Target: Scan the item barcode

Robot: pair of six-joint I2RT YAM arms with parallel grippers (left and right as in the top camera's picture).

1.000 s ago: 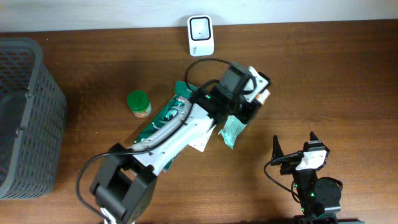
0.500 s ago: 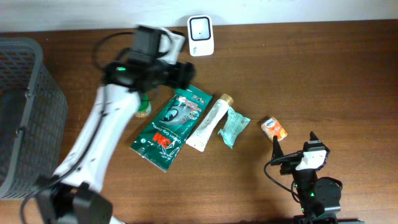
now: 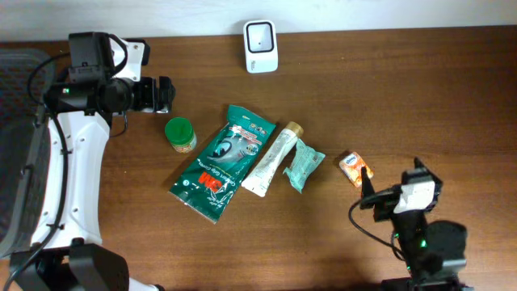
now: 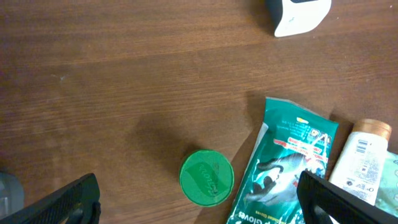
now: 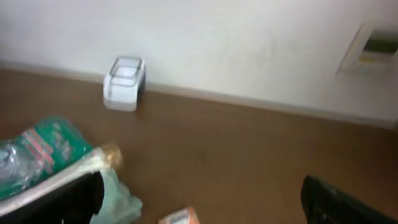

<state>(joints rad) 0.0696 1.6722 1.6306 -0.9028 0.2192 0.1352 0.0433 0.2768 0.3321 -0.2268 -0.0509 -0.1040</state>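
Scanner (image 3: 261, 46) stands at the 12 o'clock edge of the table (image 3: 436, 89), close to the wall. The left gripper (image 3: 166, 94) hangs at 10 o'clock, jaws spread wide and holding nothing. A basket (image 3: 16, 186) occupies the 9 o'clock edge. A green-lidded jar (image 3: 180, 134) stands upright on the table at the left gripper's 5 o'clock, apart from it.

Near the table centre lie a green pouch (image 3: 224, 159) and a white tube (image 3: 272, 158), side by side and touching. A teal packet (image 3: 304, 165) rests against the tube's 3 o'clock side.

The orange packet (image 3: 355, 168) lies flat on the table at 3 o'clock, apart from the other goods. The right gripper (image 5: 200, 186) sits at 4 o'clock, jaws wide apart and empty, with the orange packet just at its 11 o'clock.
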